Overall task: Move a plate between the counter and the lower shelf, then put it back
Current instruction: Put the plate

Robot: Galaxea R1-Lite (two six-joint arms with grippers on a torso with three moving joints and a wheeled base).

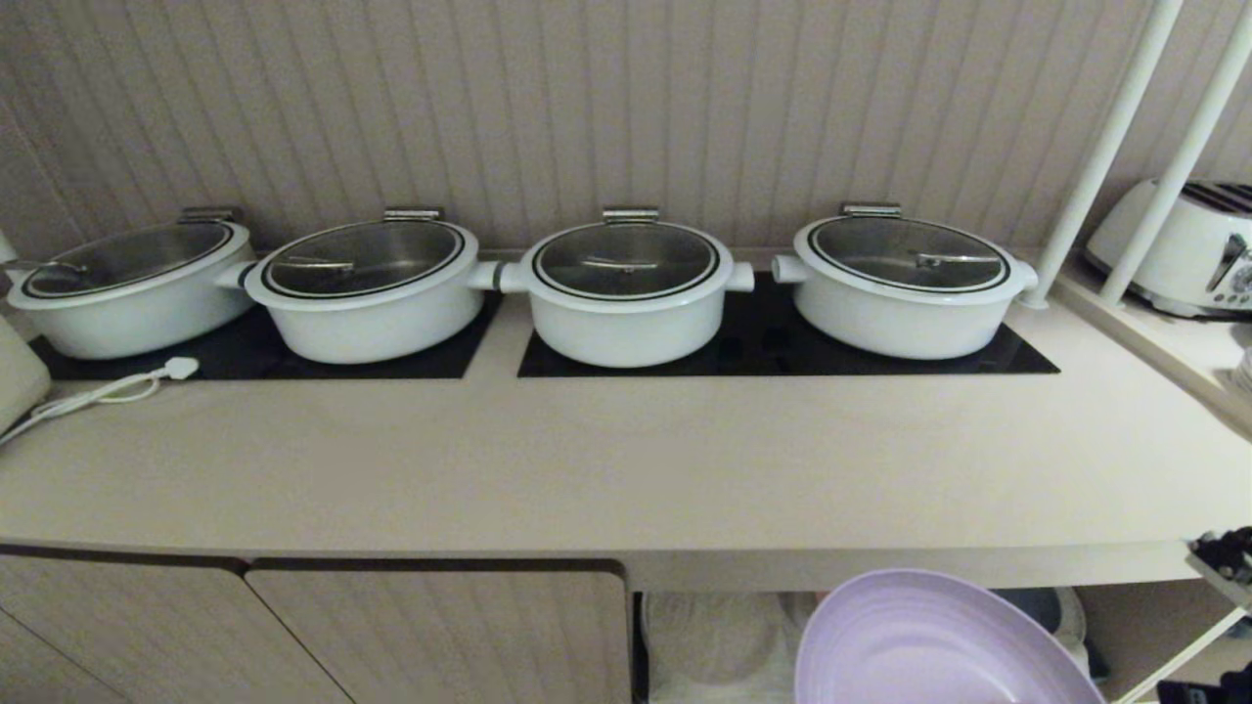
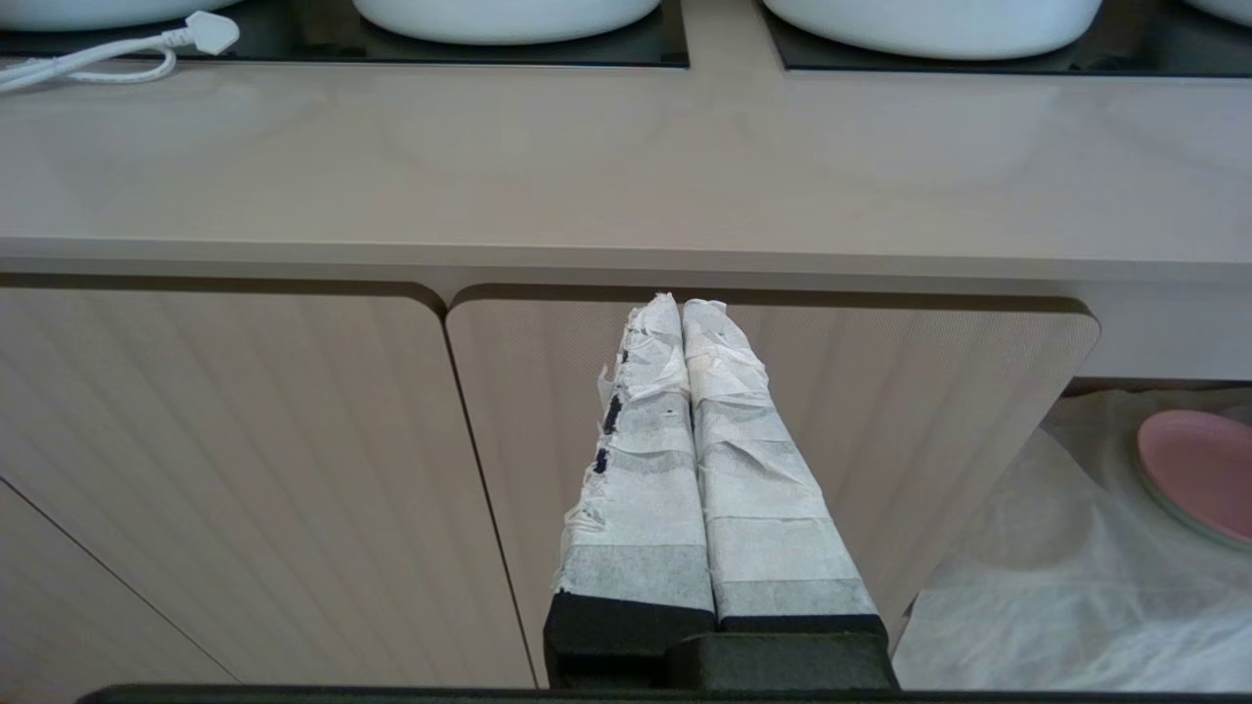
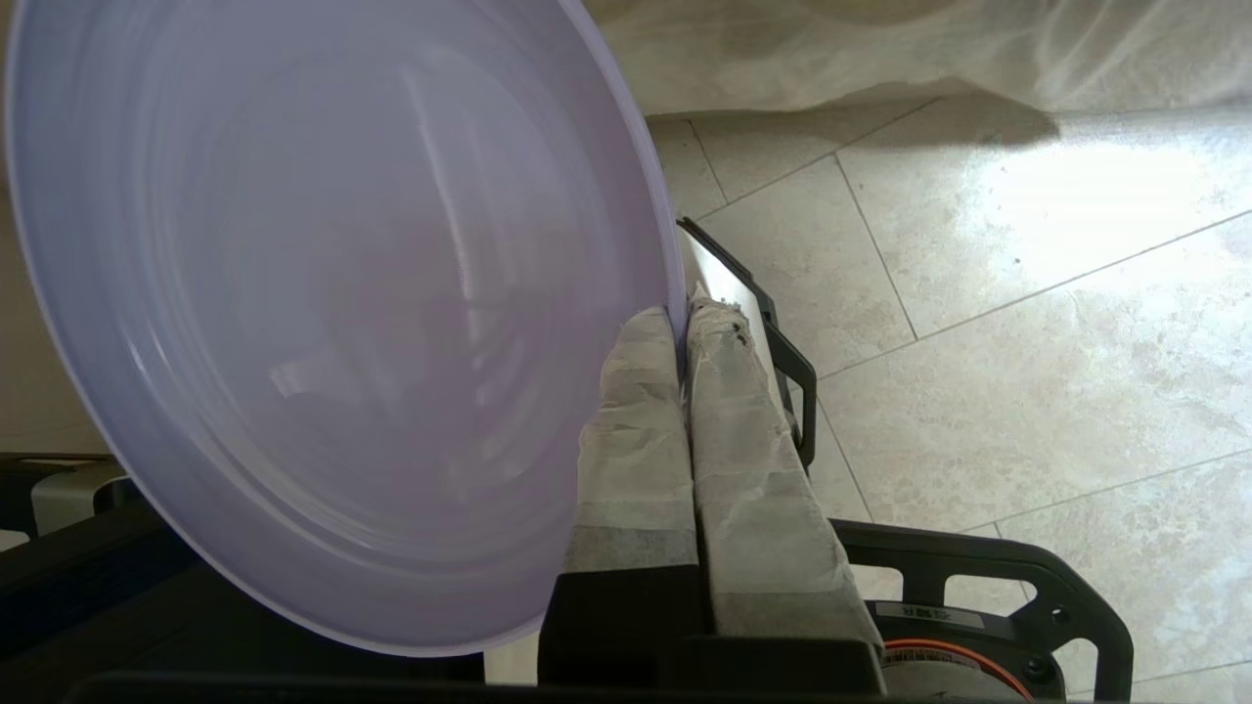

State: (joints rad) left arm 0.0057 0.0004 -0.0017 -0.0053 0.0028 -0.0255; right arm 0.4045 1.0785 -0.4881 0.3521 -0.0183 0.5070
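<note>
The left gripper (image 2: 682,318) is parked in front of the cabinet door (image 2: 763,430) below the counter (image 1: 626,460), fingers pressed together and empty. Right of it, the right gripper (image 3: 682,318) pinches the plate (image 1: 929,640) by its rim, just below the counter's front edge. To do this well, lift the plate clear of that edge, keep it level, then set it on bare counter in front of the pots (image 1: 626,293).

- My right gripper (image 3: 682,318) has its taped fingers (image 3: 636,430) pinched together on the rim of the plate (image 3: 333,313), carrying it tilted in the air.
- My left gripper (image 2: 682,308) sits parked, fingers pressed together, holding nothing.
</note>
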